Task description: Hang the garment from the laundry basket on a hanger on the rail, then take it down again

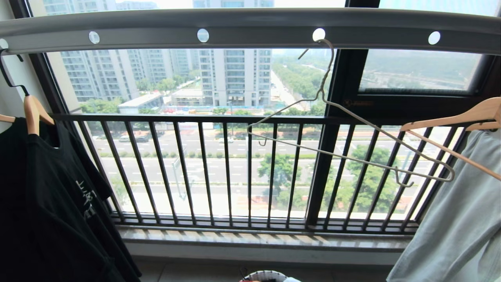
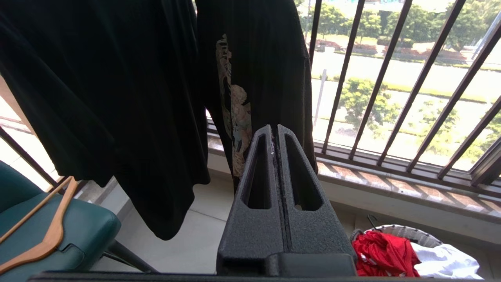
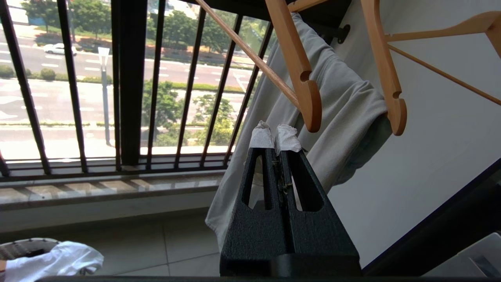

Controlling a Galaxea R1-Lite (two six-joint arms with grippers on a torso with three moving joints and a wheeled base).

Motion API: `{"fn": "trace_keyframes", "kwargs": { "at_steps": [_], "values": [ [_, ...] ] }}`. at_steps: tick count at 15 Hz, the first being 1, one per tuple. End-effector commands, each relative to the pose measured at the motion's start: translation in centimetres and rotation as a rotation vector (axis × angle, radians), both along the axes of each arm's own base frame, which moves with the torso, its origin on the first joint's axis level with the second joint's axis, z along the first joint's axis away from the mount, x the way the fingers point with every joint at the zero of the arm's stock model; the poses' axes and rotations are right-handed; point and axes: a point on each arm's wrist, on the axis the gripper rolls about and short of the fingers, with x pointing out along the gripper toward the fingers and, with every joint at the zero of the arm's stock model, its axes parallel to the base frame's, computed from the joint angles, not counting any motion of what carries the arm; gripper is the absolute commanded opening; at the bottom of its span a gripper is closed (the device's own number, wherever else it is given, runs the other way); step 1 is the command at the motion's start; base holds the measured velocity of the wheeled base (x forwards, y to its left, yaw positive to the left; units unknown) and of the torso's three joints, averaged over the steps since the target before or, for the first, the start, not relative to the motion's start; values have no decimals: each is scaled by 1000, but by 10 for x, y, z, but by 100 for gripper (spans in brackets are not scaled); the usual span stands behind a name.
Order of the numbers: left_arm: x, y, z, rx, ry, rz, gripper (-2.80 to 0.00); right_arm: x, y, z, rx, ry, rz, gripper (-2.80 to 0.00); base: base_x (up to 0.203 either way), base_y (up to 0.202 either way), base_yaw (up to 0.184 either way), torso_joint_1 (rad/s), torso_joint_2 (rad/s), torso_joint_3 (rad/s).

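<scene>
The grey rail (image 1: 250, 27) with round holes runs across the top of the head view. The pale wire hanger (image 1: 344, 129) hangs bare from one of its holes, tilted. The red garment (image 2: 381, 252) lies crumpled in the laundry basket (image 2: 407, 232) on the floor by the window; the basket's rim (image 1: 266, 275) shows at the bottom of the head view and also as a rim (image 3: 23, 246) in the right wrist view. My left gripper (image 2: 274, 127) is shut and empty, above and left of the basket. My right gripper (image 3: 275, 131), tips wrapped in white, is shut and empty near the grey-green cloth.
A black printed T-shirt (image 1: 47, 203) hangs on a wooden hanger (image 1: 33, 111) at the left. A pale grey-green garment (image 1: 462, 219) hangs on wooden hangers (image 3: 301, 70) at the right by a white wall. White cloth (image 2: 446, 262) lies in the basket. A teal chair (image 2: 54, 231) bears another wooden hanger. Black window bars (image 1: 250, 168) stand behind.
</scene>
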Motion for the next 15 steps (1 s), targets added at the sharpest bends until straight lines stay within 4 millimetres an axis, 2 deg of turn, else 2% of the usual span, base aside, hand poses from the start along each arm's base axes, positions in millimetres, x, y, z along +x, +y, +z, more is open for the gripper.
{"fn": "trace_keyframes", "kwargs": {
  "at_steps": [1,5,7,9,11,15],
  "values": [
    [-2,0,-12,24,11,0,-280,-1,0,-5,-2,5,-7,-280,0,0,0,0,0,0],
    [-12,-5,-68,30,-17,-130,-280,-10,1,-34,-2,-14,24,-280,0,0,0,0,0,0],
    [-7,-6,-88,-8,27,-190,-280,-16,4,-53,33,-61,185,-280,0,0,0,0,0,0],
    [-3,-7,-93,-8,-5,-233,-280,-12,6,-81,98,-35,277,-280,0,0,0,0,0,0],
    [1,-7,-93,3,-68,-239,-280,-9,8,-89,186,-32,339,-280,0,0,0,0,0,0],
    [1,-7,-93,2,-73,-239,-280,1,10,-106,189,-20,433,-280,0,0,0,0,0,0]
  ]
}}
